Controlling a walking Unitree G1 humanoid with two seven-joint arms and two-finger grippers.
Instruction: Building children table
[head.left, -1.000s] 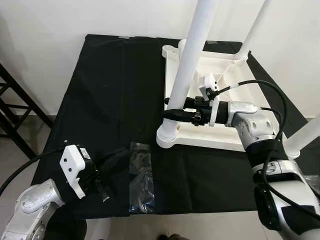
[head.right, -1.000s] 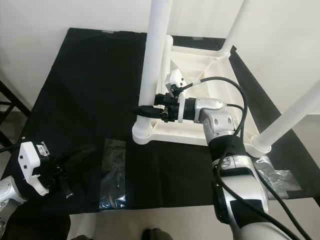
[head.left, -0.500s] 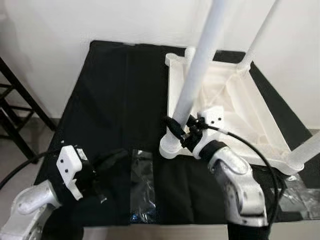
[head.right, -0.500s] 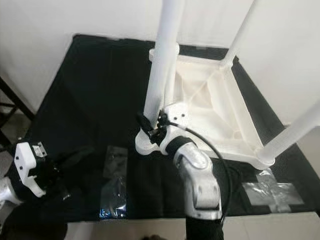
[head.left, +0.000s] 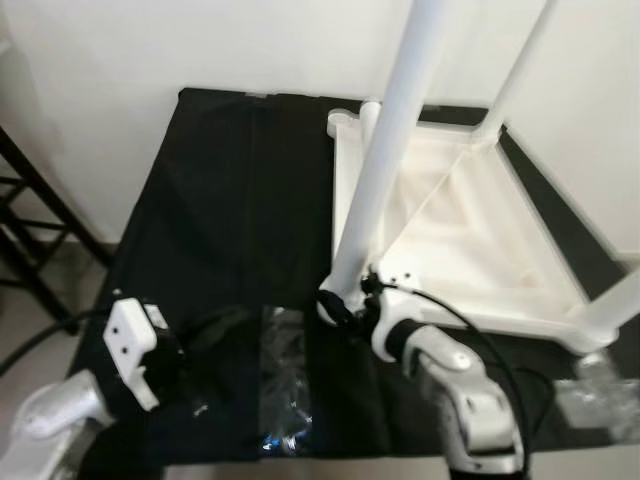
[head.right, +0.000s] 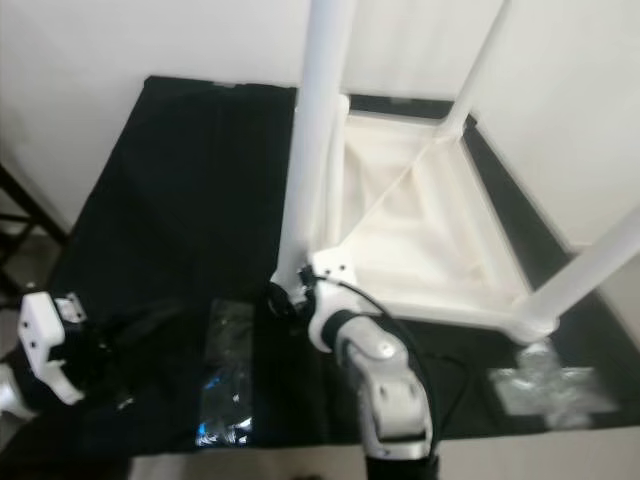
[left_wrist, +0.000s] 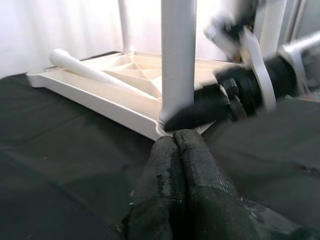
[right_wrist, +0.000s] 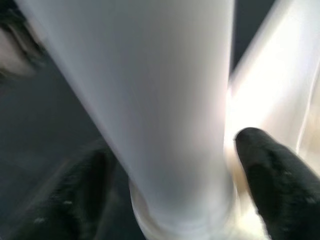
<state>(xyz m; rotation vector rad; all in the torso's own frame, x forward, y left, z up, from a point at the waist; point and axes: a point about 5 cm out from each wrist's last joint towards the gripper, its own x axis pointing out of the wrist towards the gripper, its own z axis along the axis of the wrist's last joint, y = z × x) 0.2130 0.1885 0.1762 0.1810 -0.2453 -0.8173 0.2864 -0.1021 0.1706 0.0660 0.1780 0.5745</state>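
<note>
The white children's table (head.left: 470, 240) lies upside down on a black cloth (head.left: 230, 200). Its near-left leg (head.left: 385, 170) stands upright from the corner socket. My right gripper (head.left: 335, 305) is low on that leg, just above the socket, and open around it. In the right wrist view the leg (right_wrist: 165, 100) runs between the two black fingers (right_wrist: 270, 175). My left gripper (head.left: 215, 328) rests low over the cloth to the left of that corner. Its fingertips (left_wrist: 174, 142) are pressed together and empty, pointing at the leg's base (left_wrist: 177, 75).
Two more legs (head.left: 520, 70) (head.left: 615, 305) stand up at the far-right and near-right corners. A clear plastic bag (head.left: 285, 370) lies on the cloth between my grippers, another (head.left: 600, 400) at the front right. A dark rack (head.left: 30, 230) stands at the left, a white wall behind.
The camera has shifted and the view is blurred. My right gripper slid down the leg to its base, and its forearm now reaches in from the front. The left gripper has barely moved.
</note>
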